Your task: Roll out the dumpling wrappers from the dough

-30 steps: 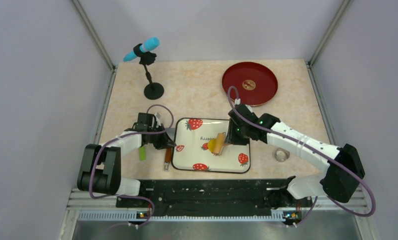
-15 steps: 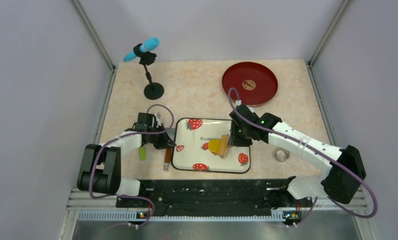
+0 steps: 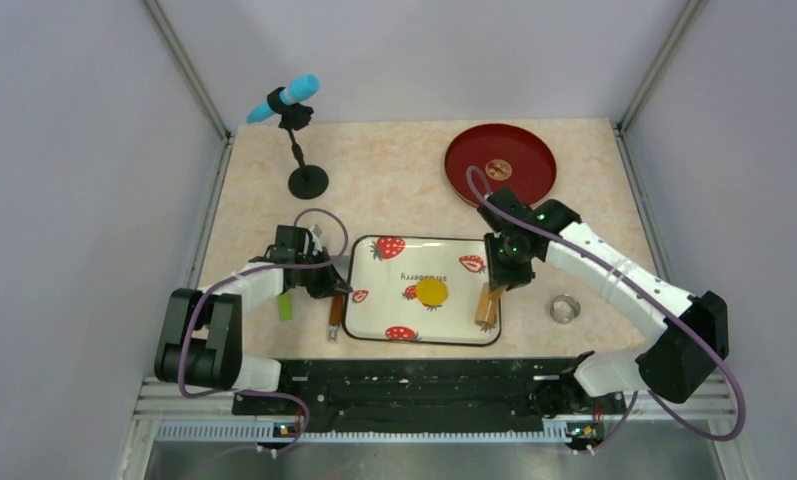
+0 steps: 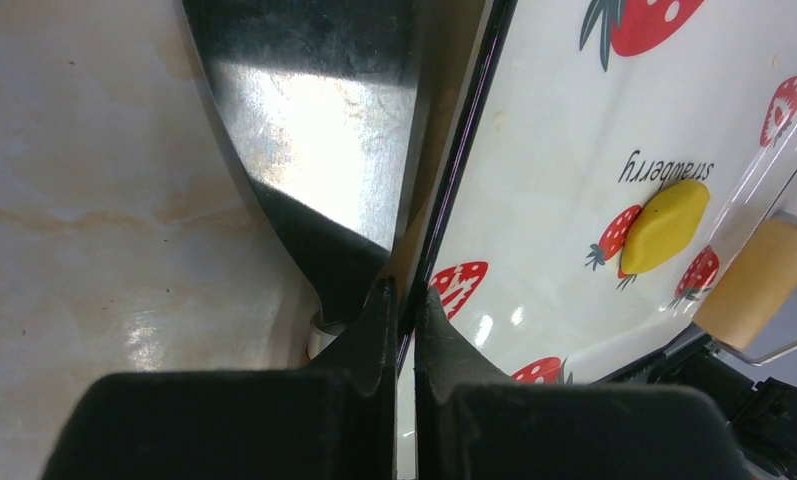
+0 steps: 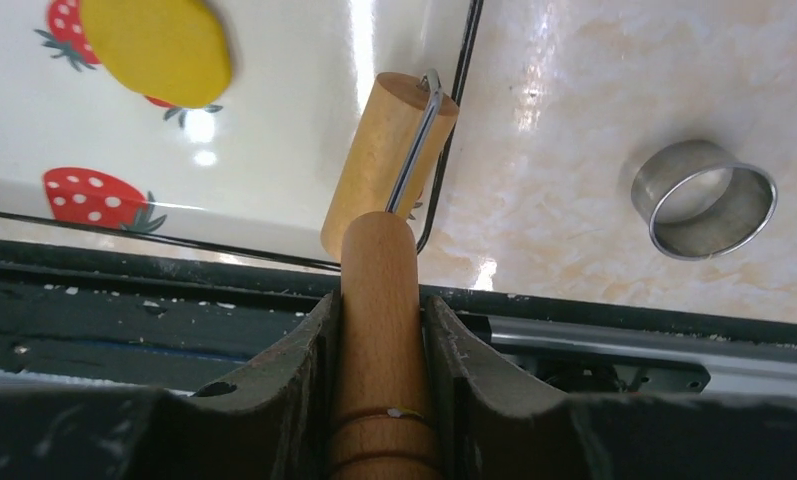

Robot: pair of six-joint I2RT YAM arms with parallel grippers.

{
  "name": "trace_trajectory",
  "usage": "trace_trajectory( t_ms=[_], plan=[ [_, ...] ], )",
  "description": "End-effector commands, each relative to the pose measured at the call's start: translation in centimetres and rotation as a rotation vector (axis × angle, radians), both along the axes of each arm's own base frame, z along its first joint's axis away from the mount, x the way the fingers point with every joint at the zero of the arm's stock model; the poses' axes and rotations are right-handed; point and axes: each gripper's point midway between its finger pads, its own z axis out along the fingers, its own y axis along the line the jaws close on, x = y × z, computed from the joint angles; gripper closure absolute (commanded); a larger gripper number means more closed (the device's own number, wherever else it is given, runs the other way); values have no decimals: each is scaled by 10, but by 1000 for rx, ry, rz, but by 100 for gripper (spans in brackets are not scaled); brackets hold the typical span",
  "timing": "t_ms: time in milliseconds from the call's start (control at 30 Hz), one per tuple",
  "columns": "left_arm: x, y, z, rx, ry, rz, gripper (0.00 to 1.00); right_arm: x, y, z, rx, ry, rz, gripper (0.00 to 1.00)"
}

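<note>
So the dough [image 3: 433,291] is seen as a flat, roundish yellow patch near the middle of the strawberry tray [image 3: 454,320], with nothing touching it. The wooden roller [image 3: 489,305] is clamped by its handle in the right gripper [image 3: 497,282], and its head is placed at about 4 o'clock from the dough, over the tray's rim. A metal ring [image 3: 565,308] is spotted on the table at 3 o'clock of the roller. The left gripper [image 4: 402,290] is pinched together on the tray's 9 o'clock rim.

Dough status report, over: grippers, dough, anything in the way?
Left gripper shut on the tray rim. Right gripper shut on the roller, off the dough at the tray's right edge. Dough flattened, mid-tray. Nothing over it.
</note>
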Motion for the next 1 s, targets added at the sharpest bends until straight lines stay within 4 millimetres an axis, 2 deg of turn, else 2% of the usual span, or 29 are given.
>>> trace_trajectory(
  t_ms=[0, 200, 300, 467, 700, 967],
  plan=[
    [-1, 27, -18, 131, 23, 98, 100, 23, 17, 55, 141, -156, 91, 100],
    [-6, 8, -16, 72, 30, 99, 100, 48, 50, 89, 277, -271, 180, 100],
    [-10, -4, -17, 32, 37, 102, 100, 58, 68, 97, 335, -298, 217, 100],
    [-15, -24, -21, -26, 36, 133, 100, 67, 81, 78, 309, -249, 262, 100],
    [-18, -35, -30, -27, 36, 127, 100, 72, 78, 45, 190, -227, 321, 100],
    [-19, -35, -33, -23, 31, 114, 100, 89, 76, 38, 127, -271, 362, 100]
  ],
)
